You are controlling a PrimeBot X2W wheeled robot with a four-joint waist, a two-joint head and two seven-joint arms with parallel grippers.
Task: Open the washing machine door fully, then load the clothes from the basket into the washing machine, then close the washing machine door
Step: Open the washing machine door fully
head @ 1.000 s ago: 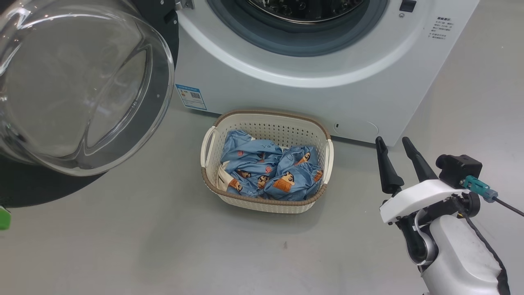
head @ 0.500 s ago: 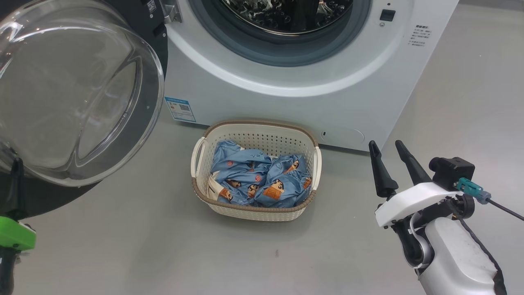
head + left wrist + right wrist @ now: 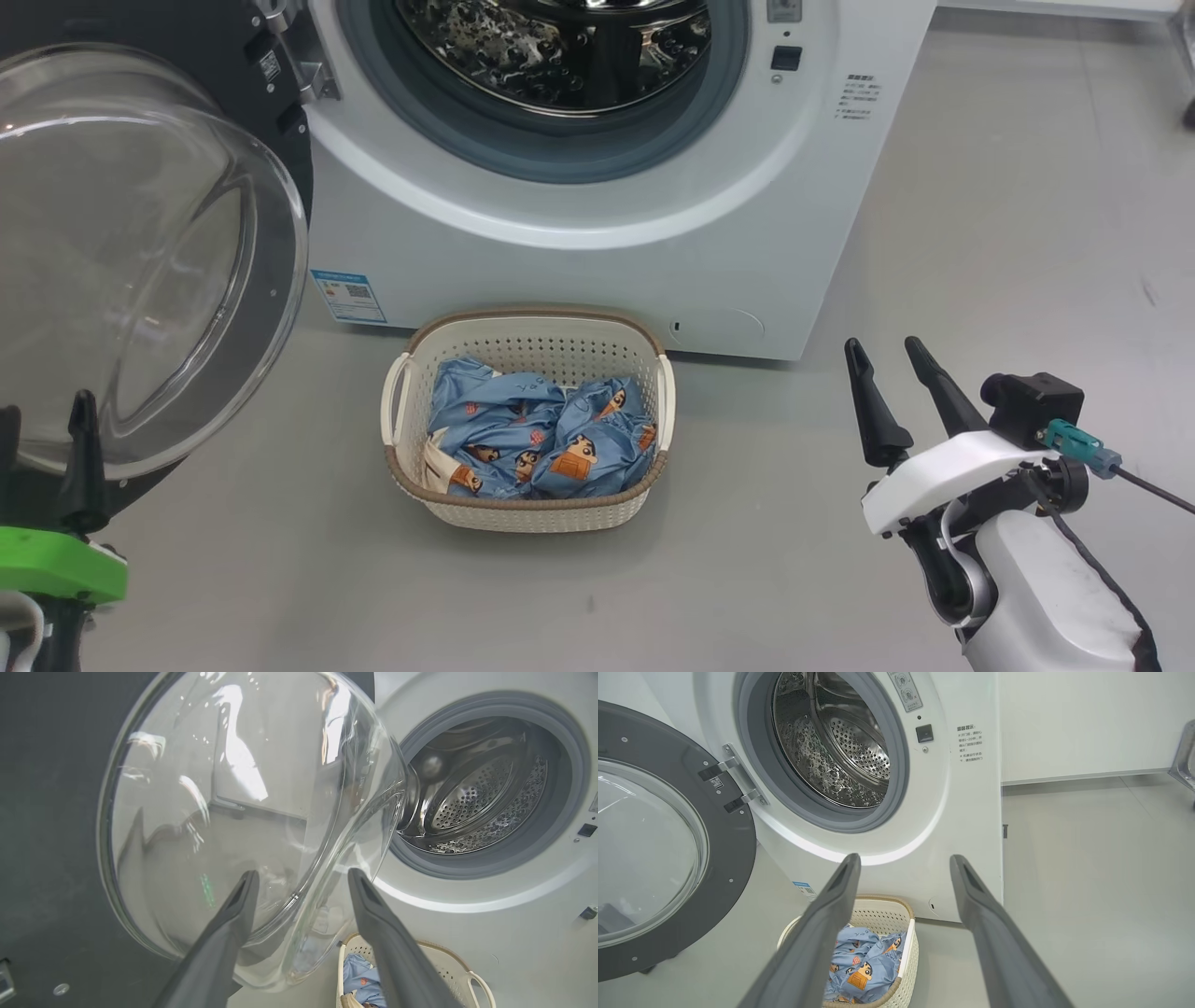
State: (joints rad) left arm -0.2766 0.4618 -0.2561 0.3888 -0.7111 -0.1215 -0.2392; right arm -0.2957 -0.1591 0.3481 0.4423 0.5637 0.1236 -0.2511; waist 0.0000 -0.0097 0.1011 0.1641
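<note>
1. Come into the head view's lower-left corner since a second ago: left gripper point(image 3: 45, 439), set before the open washing machine door point(image 3: 140, 261). Placed on the floor point(image 3: 747, 579) just before the washing machine point(image 3: 597, 271): basket point(image 3: 532, 513) of clothes point(image 3: 541, 439). Right gripper point(image 3: 883, 359), spread and empty, is held well to its right.
2. Left wrist view: fingers point(image 3: 224, 933) are held parted, nothing grasped, door glass beyond.
3. Right wrist view: fingers point(image 3: 994, 933) are held parted, basket seen between them.

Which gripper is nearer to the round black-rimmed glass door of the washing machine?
Left. The left gripper, open, points at the glass of the door from close by; the right gripper is on the far side of the cream-white plastic basket.
</note>
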